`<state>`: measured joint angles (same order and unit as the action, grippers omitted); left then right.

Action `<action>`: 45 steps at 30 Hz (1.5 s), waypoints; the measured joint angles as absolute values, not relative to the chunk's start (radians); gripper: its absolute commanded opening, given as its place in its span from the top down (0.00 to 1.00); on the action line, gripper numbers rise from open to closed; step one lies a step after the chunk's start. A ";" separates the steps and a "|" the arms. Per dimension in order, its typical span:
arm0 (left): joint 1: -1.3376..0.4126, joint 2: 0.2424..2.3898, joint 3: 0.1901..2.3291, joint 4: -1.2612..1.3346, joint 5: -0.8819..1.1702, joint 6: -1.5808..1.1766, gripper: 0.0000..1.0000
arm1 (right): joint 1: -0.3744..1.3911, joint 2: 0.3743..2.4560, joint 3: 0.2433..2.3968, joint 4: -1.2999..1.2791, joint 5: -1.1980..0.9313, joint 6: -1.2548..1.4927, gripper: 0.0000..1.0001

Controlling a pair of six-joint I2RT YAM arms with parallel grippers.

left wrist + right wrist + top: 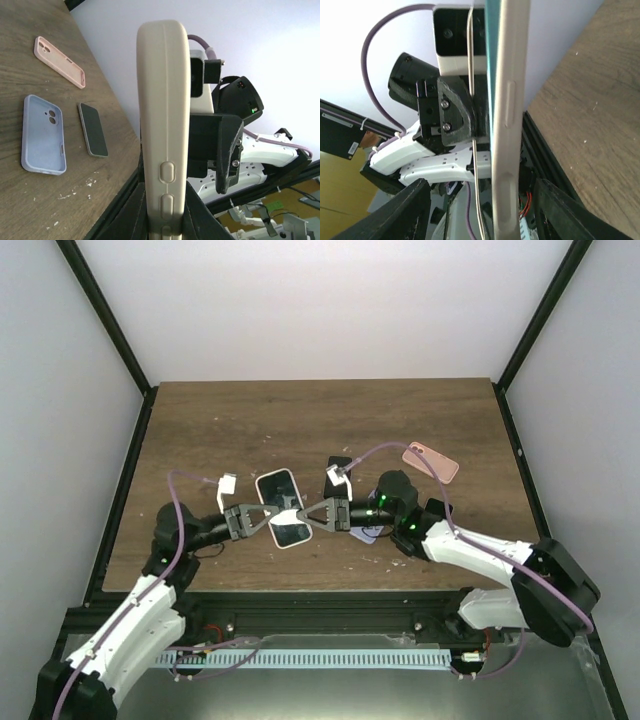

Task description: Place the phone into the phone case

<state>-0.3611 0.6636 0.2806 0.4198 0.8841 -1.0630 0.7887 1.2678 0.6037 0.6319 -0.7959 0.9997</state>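
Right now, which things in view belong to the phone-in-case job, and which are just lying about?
In the job: cream case, phone seated in it, left pincer gripping the case, and right pincer open around it.

Lying about: pink case, lavender case, dark phone beside it.

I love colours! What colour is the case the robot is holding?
Cream-white. The case shows best in the left wrist view.
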 measured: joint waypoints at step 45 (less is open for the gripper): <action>-0.369 0.622 0.357 0.182 0.949 -0.838 1.00 | 0.768 1.141 0.707 0.270 -0.777 0.800 0.36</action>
<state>-0.3691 0.6224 0.3569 0.1818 0.9485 -0.8379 0.7677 1.1412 0.7074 0.2703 -0.7769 0.8001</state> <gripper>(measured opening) 0.126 0.608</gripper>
